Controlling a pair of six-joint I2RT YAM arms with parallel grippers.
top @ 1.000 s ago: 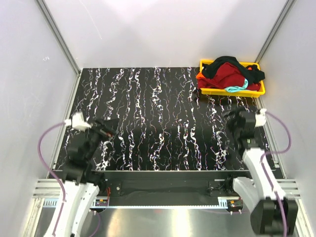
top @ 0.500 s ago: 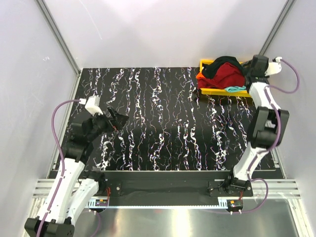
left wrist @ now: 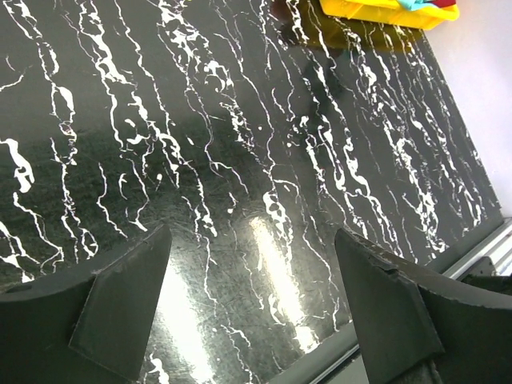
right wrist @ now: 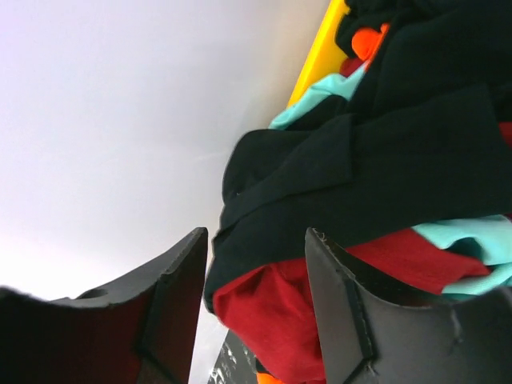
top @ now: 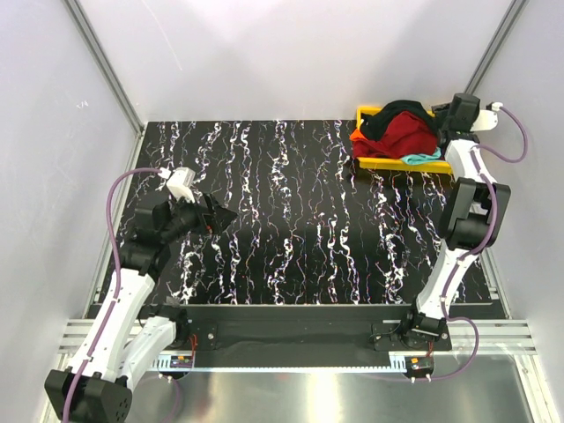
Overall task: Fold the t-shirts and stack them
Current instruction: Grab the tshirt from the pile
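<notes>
The t-shirts lie in a crumpled pile in a yellow tray (top: 379, 164) at the table's back right. The black tee (top: 401, 113) is on top, the dark red one (top: 407, 134) below it, the teal one (top: 421, 159) at the front and the orange one (top: 357, 135) at the left edge. My right gripper (top: 441, 123) is open at the pile's right side. In the right wrist view its gripper (right wrist: 256, 232) has black (right wrist: 384, 160) and red (right wrist: 272, 312) fabric between the spread fingers. My left gripper (top: 216, 216) is open and empty above the table's left part (left wrist: 252, 232).
The black marbled table (top: 291, 220) is bare outside the tray. White walls and metal frame posts close in the back and both sides. The right arm stretches along the right wall. The tray's corner (left wrist: 376, 10) shows far off in the left wrist view.
My right arm had already swung from the table's right side up to the tray at the back right and is still there. My left gripper has risen and moved a little right and forward.
</notes>
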